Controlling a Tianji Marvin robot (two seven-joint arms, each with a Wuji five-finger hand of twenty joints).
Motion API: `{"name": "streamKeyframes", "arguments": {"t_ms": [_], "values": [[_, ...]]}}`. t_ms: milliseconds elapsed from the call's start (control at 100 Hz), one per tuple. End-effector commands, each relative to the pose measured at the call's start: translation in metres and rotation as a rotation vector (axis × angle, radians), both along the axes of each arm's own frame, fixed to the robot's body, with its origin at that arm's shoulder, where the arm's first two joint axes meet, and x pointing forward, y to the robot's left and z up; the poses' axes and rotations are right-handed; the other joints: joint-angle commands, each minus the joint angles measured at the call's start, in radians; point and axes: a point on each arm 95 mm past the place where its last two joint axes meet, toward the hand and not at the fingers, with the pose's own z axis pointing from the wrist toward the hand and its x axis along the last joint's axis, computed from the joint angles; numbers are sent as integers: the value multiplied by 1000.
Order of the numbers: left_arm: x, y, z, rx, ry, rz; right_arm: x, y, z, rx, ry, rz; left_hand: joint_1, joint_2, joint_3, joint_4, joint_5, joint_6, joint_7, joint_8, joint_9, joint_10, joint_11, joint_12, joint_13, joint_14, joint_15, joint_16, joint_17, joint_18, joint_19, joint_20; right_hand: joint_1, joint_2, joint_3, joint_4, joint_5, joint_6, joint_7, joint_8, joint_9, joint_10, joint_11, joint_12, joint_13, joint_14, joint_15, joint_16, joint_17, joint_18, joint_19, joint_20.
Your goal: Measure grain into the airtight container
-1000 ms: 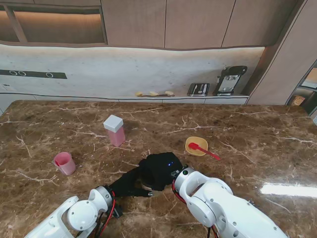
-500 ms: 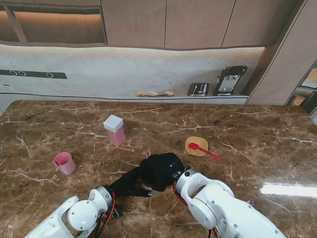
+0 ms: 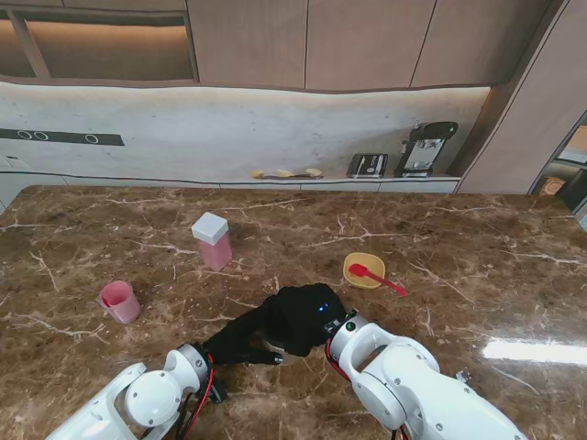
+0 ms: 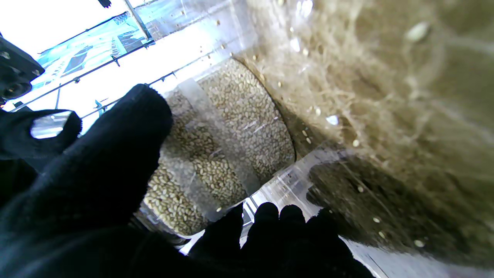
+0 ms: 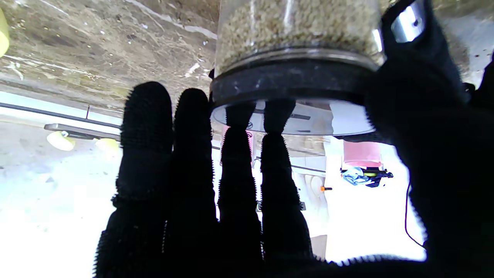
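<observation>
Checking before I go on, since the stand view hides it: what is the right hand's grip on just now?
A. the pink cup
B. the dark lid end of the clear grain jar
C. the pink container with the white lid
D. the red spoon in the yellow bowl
B: in the right wrist view the right hand has thumb and fingers around the dark lid of the grain jar.

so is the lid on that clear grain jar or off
On. In the right wrist view a black lid caps the clear plastic grain jar, with the right hand fingers reaching over it.
</observation>
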Motion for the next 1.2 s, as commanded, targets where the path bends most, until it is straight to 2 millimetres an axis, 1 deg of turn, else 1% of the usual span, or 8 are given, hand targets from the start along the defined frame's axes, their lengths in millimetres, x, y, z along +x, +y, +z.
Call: {"name": "streamKeyframes", "arguments": {"t_ms": [0,390,540,770,960,1040,1090,1190], "values": [[-14,5,-22,33,65,0,-3,-3,-9,-17,26,-11,-6,33,-22,32,-32,-31,-11,4,-23,-3,-21,7,-12,140,15,7,61,143,116,97,-42,5,10,36,-7,-8,25,23,-7,-42,45,19,5,-64,25,10,-5,-25,25,24],[-14,5,-22,32,63,-2,2,-3,-3,-8,-17,-15,-6,32,-23,32,-31,-35,-11,7,-22,-2,-20,8,-11,140,15,7,60,143,118,95,-108,25,6,25,-46,-5,-15,13,-29,-42,22,9,-13,-67,17,6,-23,-14,31,42],[-14,5,-23,32,63,-3,3,-3,0,-18,-10,-14,-7,33,-23,32,-31,-35,-10,8,-22,-4,-20,8,-11,139,15,7,60,143,117,95,-113,22,0,25,-86,9,-95,-39,-49,-42,8,0,-33,-63,6,2,-47,-5,29,55],[-14,5,-22,32,62,-2,1,-3,4,-38,5,-9,-7,31,-21,32,-31,-34,-9,8,-21,-1,-19,8,-12,141,15,7,62,144,120,96,-145,46,-13,22,-86,7,-108,-56,-69,-41,-23,-17,-66,-58,-12,-3,-86,-3,13,61],[-14,5,-23,32,62,-4,0,-6,9,-48,-3,-22,-7,31,-21,32,-31,-33,-9,8,-22,-2,-20,8,-11,140,15,7,62,145,122,96,-161,126,-62,30,-79,4,-100,-61,-66,-37,-35,-24,-73,-57,-17,-3,-96,-8,5,74],[-13,5,-23,32,62,-4,1,-6,10,-42,-15,-26,-7,31,-21,32,-31,-34,-9,8,-22,-2,-20,8,-12,141,14,6,61,145,123,96,-124,243,-161,59,-73,-4,-84,-54,-60,-34,-38,-23,-73,-58,-16,-2,-97,-12,0,88],[-13,5,-23,32,62,-4,2,-6,11,-38,-18,-27,-6,31,-20,32,-31,-34,-9,8,-22,-2,-20,8,-12,140,14,6,62,144,124,96,-88,274,-190,74,-70,-5,-80,-51,-57,-35,-38,-21,-70,-60,-15,-2,-98,-14,3,94],[-13,5,-23,31,61,-5,4,-6,11,-36,-23,-28,-5,31,-20,32,-31,-34,-9,8,-22,-2,-20,8,-12,140,14,6,62,145,124,95,-41,316,-179,95,-66,-7,-78,-48,-51,-38,-33,-19,-66,-63,-13,-2,-96,-11,6,98]]}}
